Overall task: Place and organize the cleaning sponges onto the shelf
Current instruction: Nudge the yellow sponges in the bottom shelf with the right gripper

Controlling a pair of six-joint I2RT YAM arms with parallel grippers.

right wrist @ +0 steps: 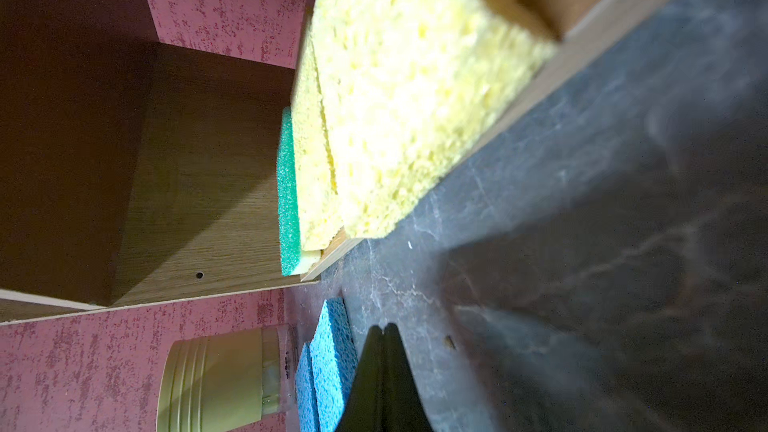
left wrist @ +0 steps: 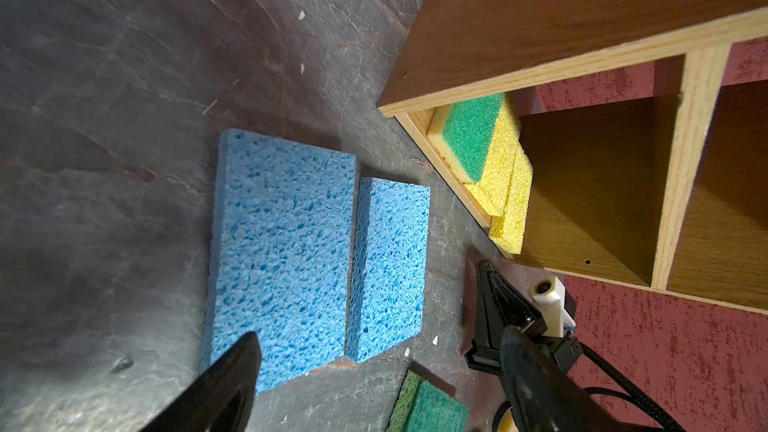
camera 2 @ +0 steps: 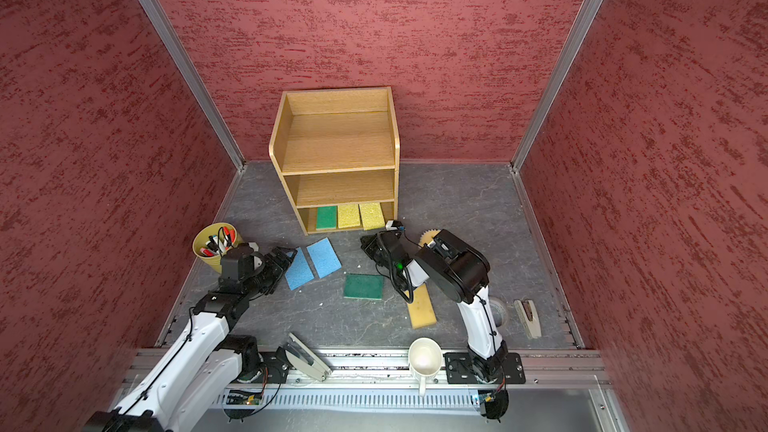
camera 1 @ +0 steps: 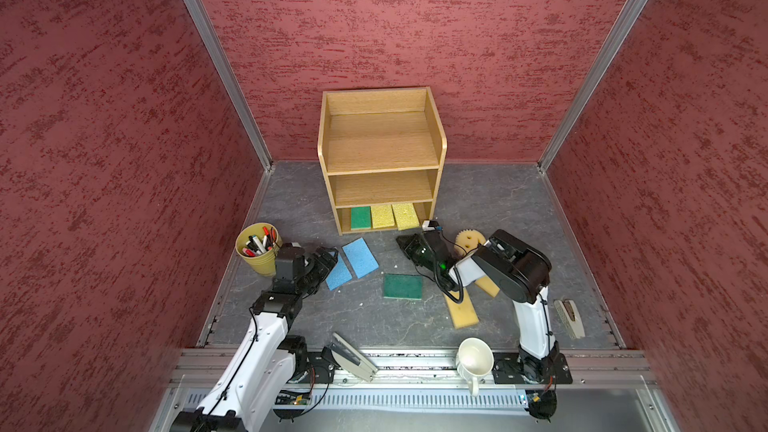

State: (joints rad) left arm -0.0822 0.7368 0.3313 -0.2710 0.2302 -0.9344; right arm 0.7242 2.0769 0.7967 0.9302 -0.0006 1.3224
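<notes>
Two blue sponges point(left wrist: 282, 243) beside left gripper point(camera 1: 331, 263)

Shelf point(camera 1: 381, 147): light oak, fine grain. Bottom tier: green sponge point(camera 1: 360, 218), two yellow sponges point(camera 1: 382, 216), porous. Table point(camera 1: 498, 209): dark grey slate, pale veins. On it: two blue sponges point(camera 1: 360, 257), pitted; dark green pad point(camera 1: 402, 286); tan sponge point(camera 1: 461, 313); yellow smiley point(camera 1: 467, 238). Walls point(camera 1: 415, 14): mottled dull red. Pen cup point(camera 1: 262, 263): yellow. Mug point(camera 1: 475, 357): white.

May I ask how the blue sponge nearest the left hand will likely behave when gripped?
The blue sponge looks openly porous, so it is probably light and will squash under a grip. It lies flat as a thin slab, so a push should slide it rather than roll or tip it.
</notes>
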